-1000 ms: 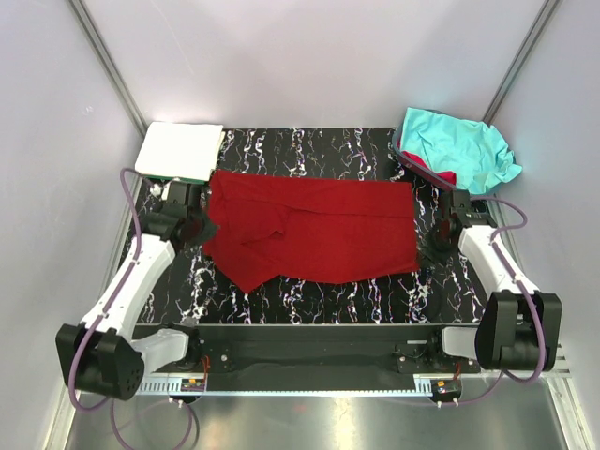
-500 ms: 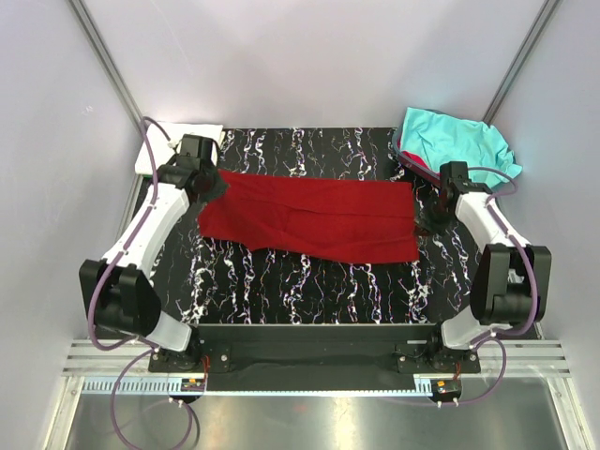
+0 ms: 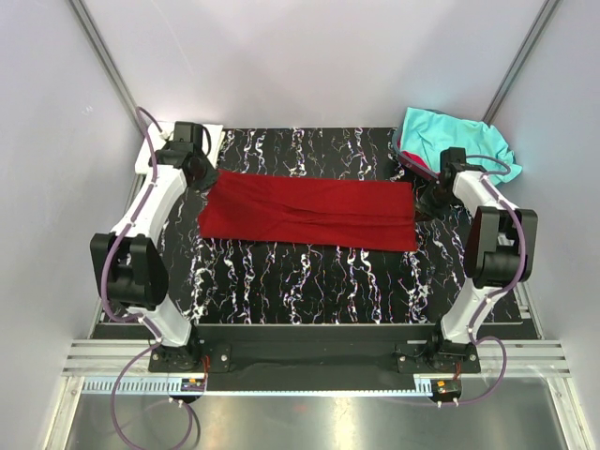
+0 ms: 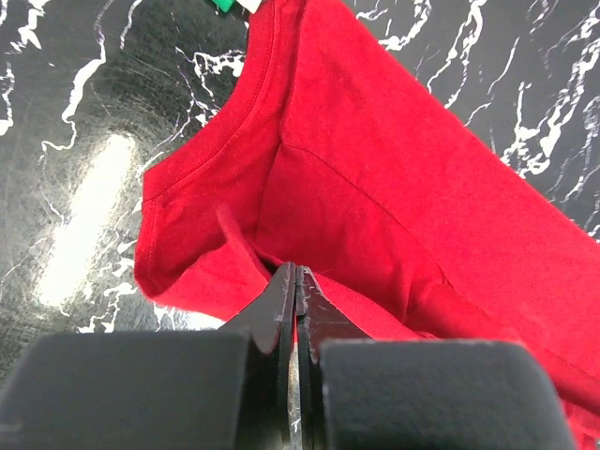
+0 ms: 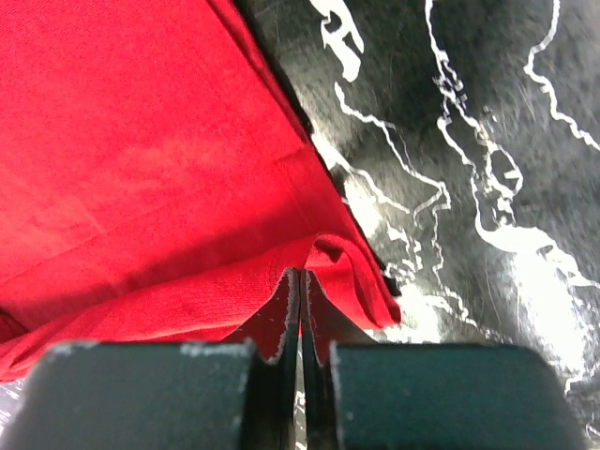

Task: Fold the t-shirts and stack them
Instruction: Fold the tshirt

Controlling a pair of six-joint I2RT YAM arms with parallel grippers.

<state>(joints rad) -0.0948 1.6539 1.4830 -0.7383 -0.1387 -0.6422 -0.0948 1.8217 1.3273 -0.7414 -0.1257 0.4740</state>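
A dark red t-shirt [image 3: 309, 214] lies folded into a long band across the black marbled mat [image 3: 309, 281]. My left gripper [image 3: 202, 174] is shut on the shirt's far left edge near the collar; in the left wrist view its fingers [image 4: 297, 281] pinch the red cloth [image 4: 375, 169]. My right gripper [image 3: 427, 204] is shut on the shirt's right edge; in the right wrist view [image 5: 300, 281] the red cloth [image 5: 141, 159] bunches at the tips. A turquoise t-shirt [image 3: 455, 145] lies crumpled at the back right. A white folded shirt [image 3: 211, 131] is mostly hidden behind my left arm.
Red cloth [image 3: 412, 161] peeks from under the turquoise shirt. A green scrap [image 4: 225, 6] shows at the top of the left wrist view. White walls with diagonal metal struts [image 3: 103, 66] close in the back and sides. The arm bases stand along the near rail [image 3: 309, 352].
Both grippers have carried the shirt's near edge away from me to the far side, folding the red shirt into a narrower band. Both arms now reach further back.
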